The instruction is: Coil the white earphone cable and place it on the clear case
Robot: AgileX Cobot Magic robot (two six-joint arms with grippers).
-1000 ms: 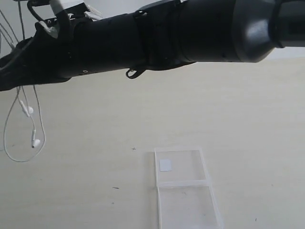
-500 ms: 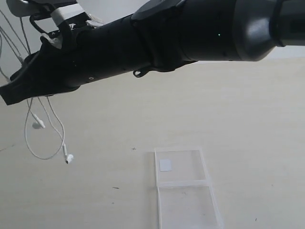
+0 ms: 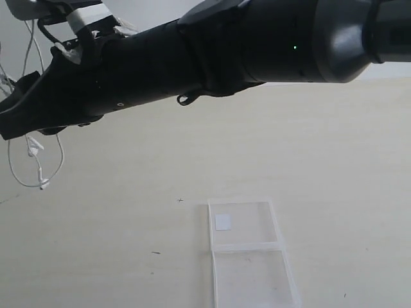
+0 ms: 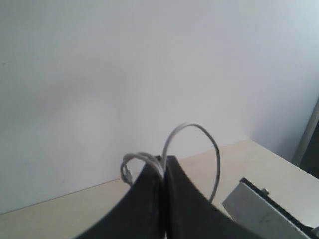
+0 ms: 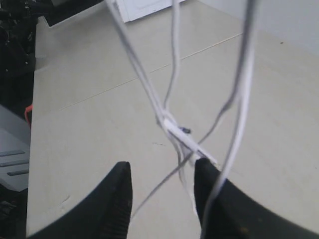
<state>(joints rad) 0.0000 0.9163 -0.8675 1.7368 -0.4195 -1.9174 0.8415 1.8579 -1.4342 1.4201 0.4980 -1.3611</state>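
White earphone cable (image 3: 41, 179) hangs in loose loops above the desk (image 3: 334, 160) at far left, 2 earbuds dangling, well apart from the clear case (image 3: 250, 276), which lies open and bare. Left gripper (image 4: 163, 160) jaws closed, pinching strands. Right gripper (image 5: 162, 172) jaws apart, strands dangling by them. Step looks like mid-air coiling. Next probably needs 1 tidy bundle carried to the case.

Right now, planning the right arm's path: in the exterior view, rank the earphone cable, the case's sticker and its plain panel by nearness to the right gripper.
1. White earphone cable, hanging far left by the right gripper.
2. Sticker, on the clear case's upper panel.
3. Plain panel, lowest.
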